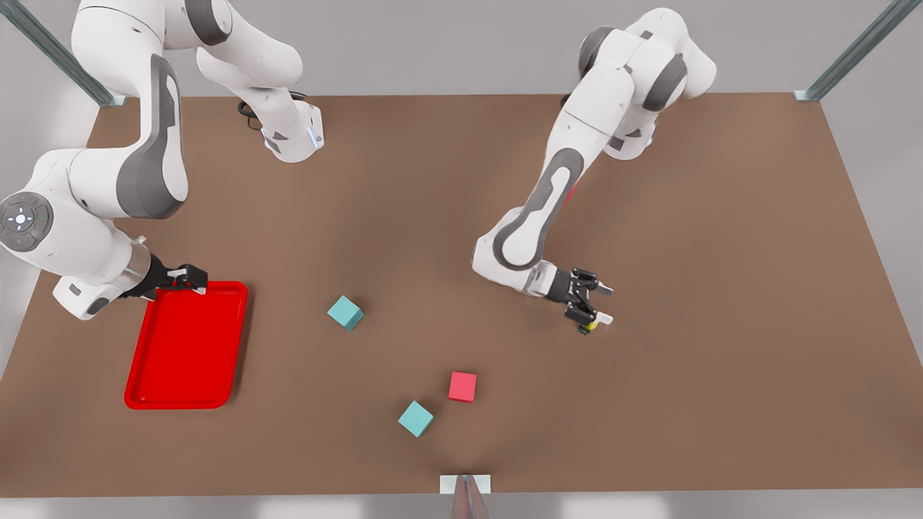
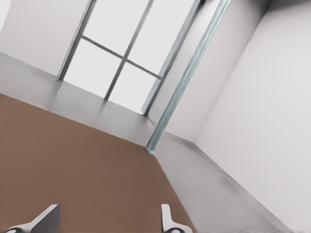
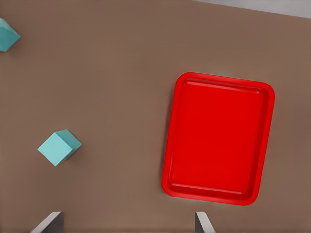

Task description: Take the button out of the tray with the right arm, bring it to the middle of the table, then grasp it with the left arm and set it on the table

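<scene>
The button (image 1: pixel 588 326), tiny with a yellow cap, sits low over the brown table (image 1: pixel 721 288) towards the front view's right, right beside one fingertip of my left gripper (image 1: pixel 601 304). In the left wrist view that gripper (image 2: pixel 109 208) is open with nothing between its fingers (image 2: pixel 48 216). The bright red tray (image 1: pixel 187 346) lies at the front view's left with nothing in it. My right gripper (image 1: pixel 189 277) hovers at the tray's far edge. The right wrist view looks down on the tray (image 3: pixel 218 136), and the right gripper (image 3: pixel 127 216) stands open and empty.
Two teal cubes (image 1: pixel 345 313) (image 1: pixel 416 419) and a red cube (image 1: pixel 462 386) lie on the table between the arms, towards the front edge. The right wrist view shows teal cubes (image 3: pixel 59 147) (image 3: pixel 6 35) too. Metal frame posts stand at the table's corners.
</scene>
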Controlling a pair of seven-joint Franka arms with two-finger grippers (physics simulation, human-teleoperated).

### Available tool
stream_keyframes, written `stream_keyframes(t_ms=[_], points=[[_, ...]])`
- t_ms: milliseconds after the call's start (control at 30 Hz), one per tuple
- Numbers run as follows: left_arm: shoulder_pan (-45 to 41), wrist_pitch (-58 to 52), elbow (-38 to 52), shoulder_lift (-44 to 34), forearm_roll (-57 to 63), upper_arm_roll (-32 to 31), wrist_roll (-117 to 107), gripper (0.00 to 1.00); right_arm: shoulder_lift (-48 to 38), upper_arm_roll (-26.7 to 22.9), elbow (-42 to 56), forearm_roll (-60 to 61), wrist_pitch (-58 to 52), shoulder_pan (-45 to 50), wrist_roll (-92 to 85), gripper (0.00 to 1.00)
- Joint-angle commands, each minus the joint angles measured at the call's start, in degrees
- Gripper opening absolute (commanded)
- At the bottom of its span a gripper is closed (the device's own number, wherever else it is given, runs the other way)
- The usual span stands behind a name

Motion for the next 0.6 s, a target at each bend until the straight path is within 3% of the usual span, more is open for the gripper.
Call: stream_keyframes(t_ms=[0,67,133,200,267,300,567], points=[[1.47,-0.08,6.41,-5.87,-32.38,1.67,115.72,1.0,-0.07,-0.01,0.06,0.0,-0.03,0.05,0.22,1.0],[10.07,-0.26,11.77,-5.25,-58.74,3.61,146.84,1.0,-0.07,0.08,0.06,0.09,0.06,0.49,-0.31,1.0],[20.11,-16.77,25.48,-5.51,-70.91,3.61,163.4,1.0,-0.07,0.08,0.14,0.0,0.32,1.81,-0.39,1.0],[21.87,-21.88,28.84,-11.22,-66.53,3.17,163.93,1.0,-0.07,0.08,0.49,0.09,0.41,1.37,-0.22,1.0],[22.49,-12.93,11.53,-27.48,-61.34,3.17,167.18,1.0,-0.07,0.08,0.93,-0.26,0.49,1.46,-0.31,1.0],[22.58,-11.25,9.23,-29.51,-60.45,3.17,168.24,1.0,-0.07,-0.01,0.93,-0.17,0.49,1.19,-0.39,1.0],[22.75,-11.16,8.18,-31.71,-60.8,2.73,168.15,1.0,-0.07,-0.27,0.93,-0.08,0.49,1.19,-0.31,1.0]])
